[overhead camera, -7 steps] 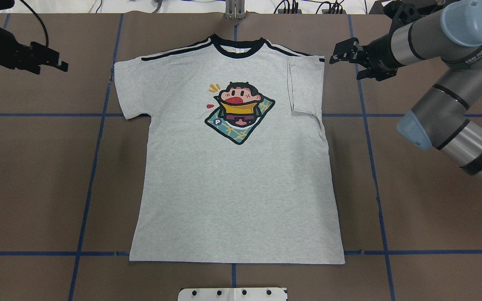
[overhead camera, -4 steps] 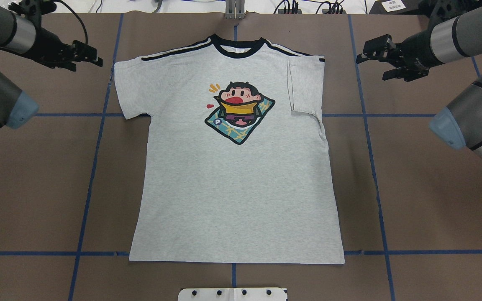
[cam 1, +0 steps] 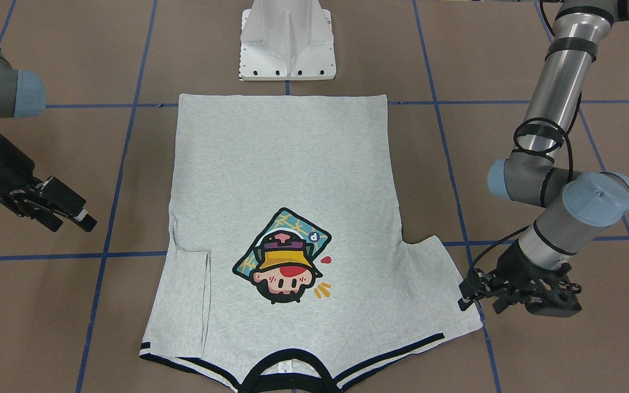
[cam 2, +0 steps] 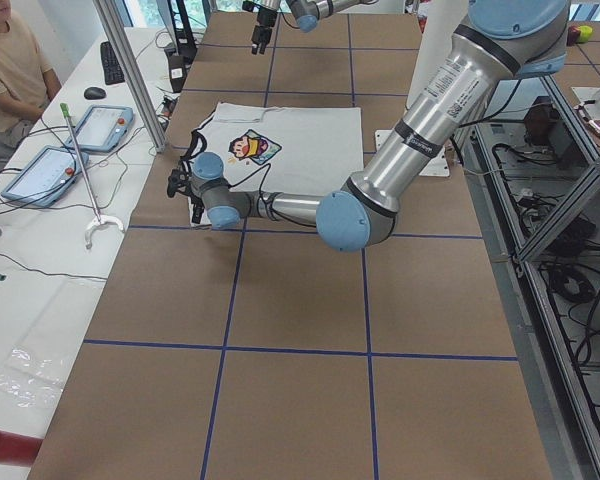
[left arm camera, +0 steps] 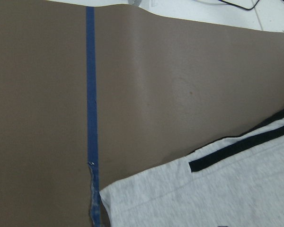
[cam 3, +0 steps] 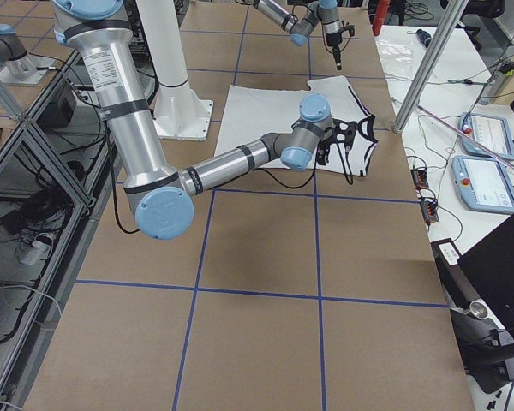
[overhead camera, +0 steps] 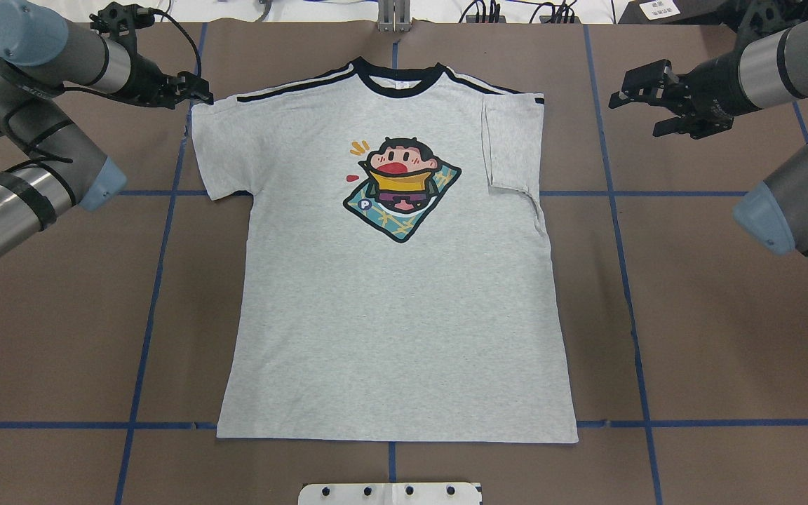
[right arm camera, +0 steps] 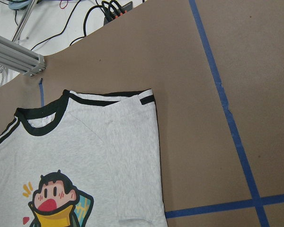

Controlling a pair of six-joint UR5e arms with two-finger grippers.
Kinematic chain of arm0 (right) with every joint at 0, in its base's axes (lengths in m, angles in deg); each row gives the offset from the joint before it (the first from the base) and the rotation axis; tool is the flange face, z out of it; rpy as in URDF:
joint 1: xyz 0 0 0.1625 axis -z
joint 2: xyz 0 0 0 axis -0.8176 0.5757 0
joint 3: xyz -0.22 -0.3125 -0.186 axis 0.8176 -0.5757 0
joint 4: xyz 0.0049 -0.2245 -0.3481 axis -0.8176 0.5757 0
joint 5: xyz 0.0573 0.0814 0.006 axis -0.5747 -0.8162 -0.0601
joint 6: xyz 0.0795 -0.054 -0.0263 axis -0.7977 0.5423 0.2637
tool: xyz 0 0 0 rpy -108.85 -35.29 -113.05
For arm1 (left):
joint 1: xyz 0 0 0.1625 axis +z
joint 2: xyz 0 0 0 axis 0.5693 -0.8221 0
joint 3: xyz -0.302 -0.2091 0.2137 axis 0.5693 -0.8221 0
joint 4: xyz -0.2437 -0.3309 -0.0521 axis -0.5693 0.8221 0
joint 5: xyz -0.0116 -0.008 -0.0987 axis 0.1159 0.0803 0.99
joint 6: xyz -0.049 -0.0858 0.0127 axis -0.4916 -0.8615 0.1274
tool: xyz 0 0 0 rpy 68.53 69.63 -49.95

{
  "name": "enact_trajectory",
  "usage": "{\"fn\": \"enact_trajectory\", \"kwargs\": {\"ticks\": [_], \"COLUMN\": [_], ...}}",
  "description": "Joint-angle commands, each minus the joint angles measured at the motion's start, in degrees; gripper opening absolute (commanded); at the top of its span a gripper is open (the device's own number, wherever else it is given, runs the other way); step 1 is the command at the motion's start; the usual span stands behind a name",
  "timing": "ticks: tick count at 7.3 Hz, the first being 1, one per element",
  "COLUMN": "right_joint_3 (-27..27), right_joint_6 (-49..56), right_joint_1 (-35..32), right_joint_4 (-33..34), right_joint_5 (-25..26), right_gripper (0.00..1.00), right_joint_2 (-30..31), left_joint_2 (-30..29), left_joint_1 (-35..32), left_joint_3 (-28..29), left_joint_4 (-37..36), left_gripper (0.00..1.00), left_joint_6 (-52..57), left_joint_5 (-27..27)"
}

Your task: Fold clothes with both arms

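The grey T-shirt (overhead camera: 390, 315) lies flat and face up on the brown table, with its black collar at the far edge. Its sleeve (overhead camera: 509, 147) on my right side is folded inward onto the body. The other sleeve (overhead camera: 218, 154) is spread out flat. My left gripper (overhead camera: 202, 91) is open and hovers at the far outer corner of the spread sleeve; the front view shows this gripper (cam 1: 463, 297) just beside the sleeve edge. The left wrist view looks down on that shirt corner (left arm camera: 146, 189). My right gripper (overhead camera: 634, 105) is open, holds nothing and is well clear of the shirt.
The white pedestal base (cam 1: 287, 41) stands at the near edge behind the hem. Blue tape lines (overhead camera: 158, 280) grid the table. An aluminium post (overhead camera: 393, 17) and cables sit at the far edge. A person (cam 2: 10, 70) sits at a side table with tablets.
My left arm swung in from the far left until its gripper reached the spread sleeve's corner. My right gripper drew back to the right, away from the folded sleeve. The shirt did not move.
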Motion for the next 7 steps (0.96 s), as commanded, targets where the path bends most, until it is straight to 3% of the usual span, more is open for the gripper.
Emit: {"fn": "enact_trajectory", "kwargs": {"ticks": [1, 2, 4, 5, 6, 7], "right_joint_3": [0.3, 0.0, 0.0, 0.0, 0.0, -0.1], "right_joint_6": [1.2, 3.0, 3.1, 3.1, 3.1, 3.1], "right_joint_1": [0.1, 0.1, 0.1, 0.1, 0.1, 0.1], "right_joint_4": [0.0, 0.2, 0.3, 0.3, 0.3, 0.3], "right_joint_5": [0.5, 0.6, 0.6, 1.0, 1.1, 1.2], "right_gripper": [1.00, 1.00, 1.00, 1.00, 1.00, 1.00], "right_joint_2": [0.6, 0.7, 0.7, 0.7, 0.7, 0.7], "left_joint_2": [-1.9, -1.9, -2.0, -2.0, -2.0, -2.0], "left_joint_1": [0.7, 1.2, 1.5, 1.5, 1.5, 1.5], "left_joint_3": [4.2, 5.0, 5.9, 5.9, 5.9, 5.9], "left_joint_4": [1.6, 1.6, 1.9, 1.9, 1.9, 2.0], "left_gripper": [0.67, 0.60, 0.54, 0.44, 0.28, 0.00], "left_joint_6": [0.0, 0.0, 0.0, 0.0, 0.1, 0.1], "left_joint_5": [-1.4, -1.4, -1.5, -1.5, -1.5, -1.5]}}
